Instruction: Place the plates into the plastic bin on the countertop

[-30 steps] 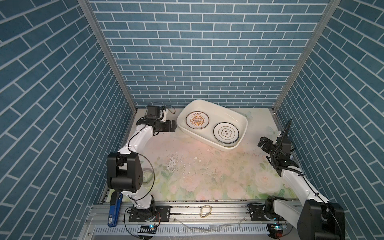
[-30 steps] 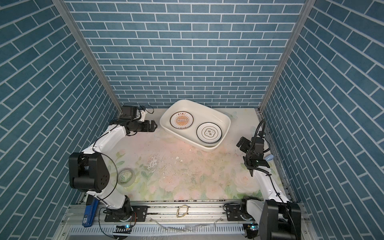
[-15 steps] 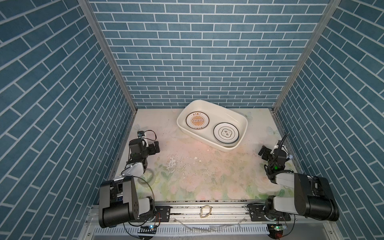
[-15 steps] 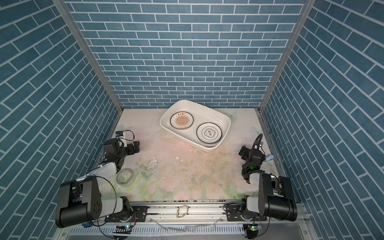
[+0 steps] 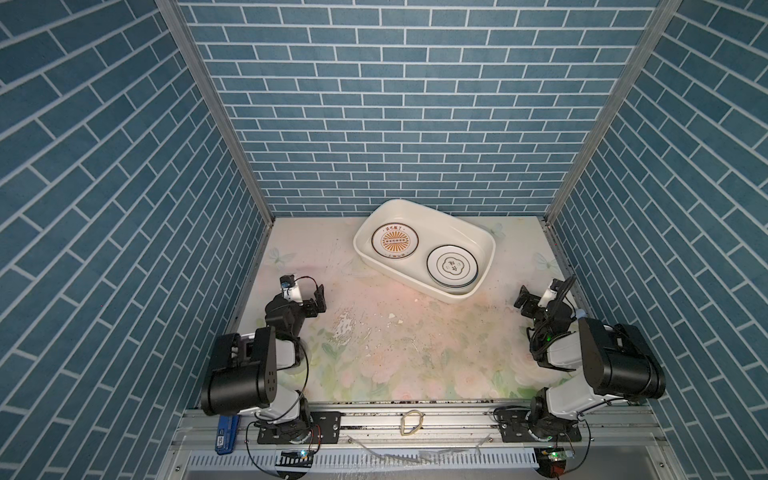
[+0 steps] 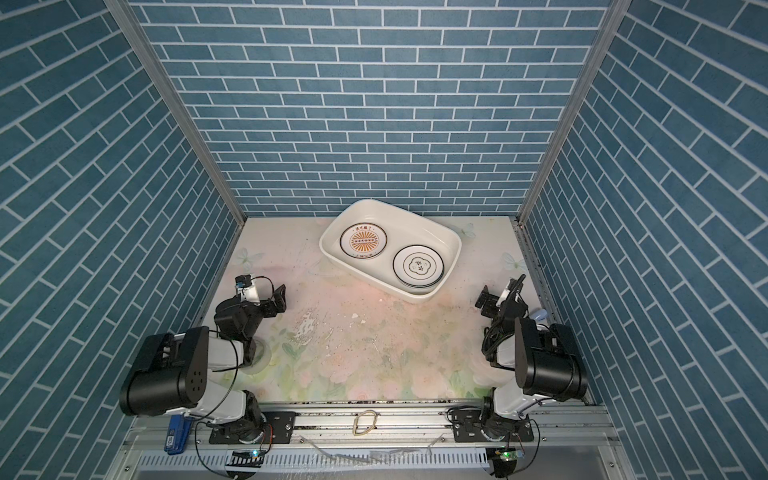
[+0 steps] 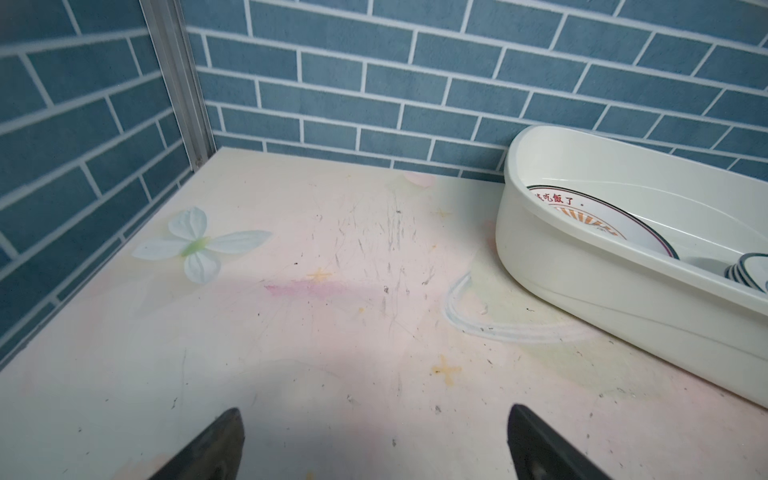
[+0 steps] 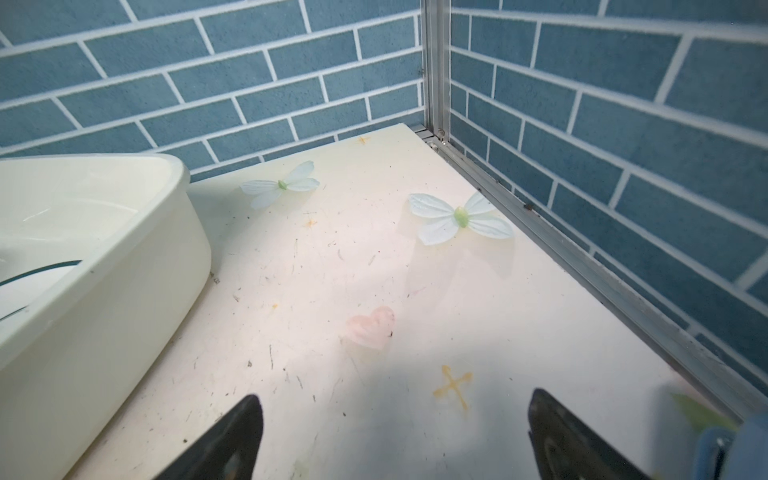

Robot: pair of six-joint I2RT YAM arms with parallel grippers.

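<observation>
Plates [image 5: 395, 242] sit in the bin [image 5: 415, 286] at the countertop's [image 5: 415, 353] back, left gripper [image 7: 374, 440] and right gripper [image 8: 395, 432] spread wide and empty, so loading looks finished, next just parking.

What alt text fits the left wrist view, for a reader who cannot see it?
A cream plastic bin holds an orange sunburst plate and a stack of dark-rimmed plates; it stands on a scuffed floral countertop before a blue brick wall. The left gripper is open and empty over bare countertop.
</observation>
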